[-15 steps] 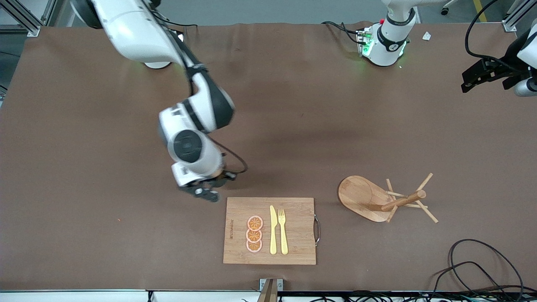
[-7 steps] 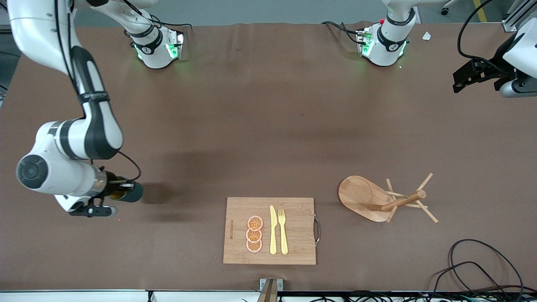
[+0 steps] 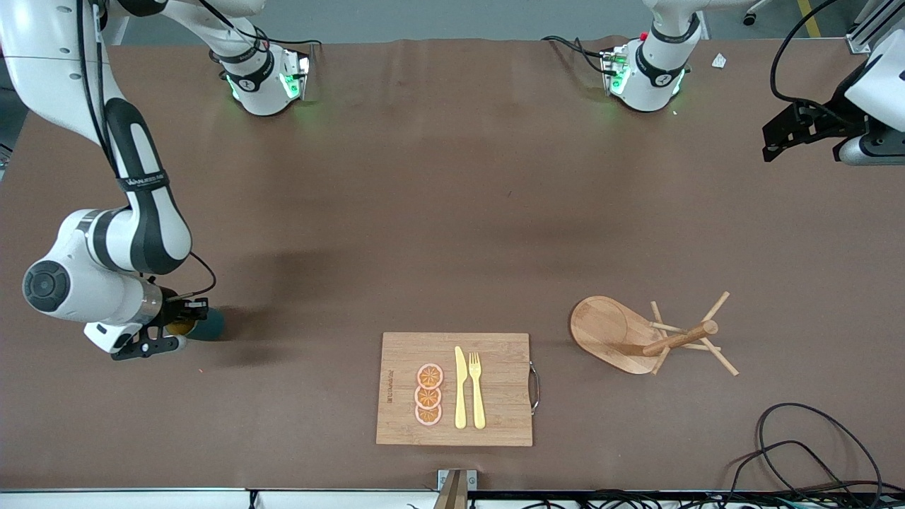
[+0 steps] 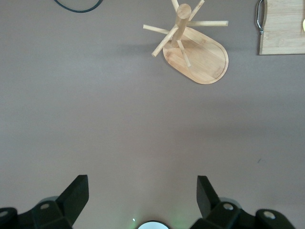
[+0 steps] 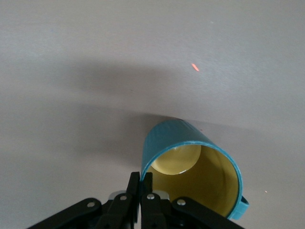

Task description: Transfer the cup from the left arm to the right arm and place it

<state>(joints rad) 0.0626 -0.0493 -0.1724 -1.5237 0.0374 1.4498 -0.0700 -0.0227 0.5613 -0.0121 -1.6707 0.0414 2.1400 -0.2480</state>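
Observation:
The teal cup (image 3: 209, 326) with a mustard-yellow inside is held upright, low over the brown table at the right arm's end. My right gripper (image 3: 182, 322) is shut on its rim. In the right wrist view the cup (image 5: 177, 136) opens toward the camera, its small handle (image 5: 241, 206) at one side, and the right gripper (image 5: 141, 180) pinches the thin wall, one finger inside and one outside. I cannot tell whether the cup touches the table. My left gripper (image 3: 778, 138) waits open and empty above the left arm's end of the table, also seen as the left gripper (image 4: 142, 191).
A wooden cutting board (image 3: 495, 353) with three orange slices (image 3: 428, 394), a yellow knife (image 3: 460, 387) and a fork (image 3: 477, 389) lies near the front edge. The wooden peg stand (image 3: 615, 332) lies beside it toward the left arm's end. Black cables (image 3: 799, 445) coil at the corner.
My right arm has swung with the cup from beside the cutting board to the right arm's end of the table and has settled a little lower. The left arm has barely shifted.

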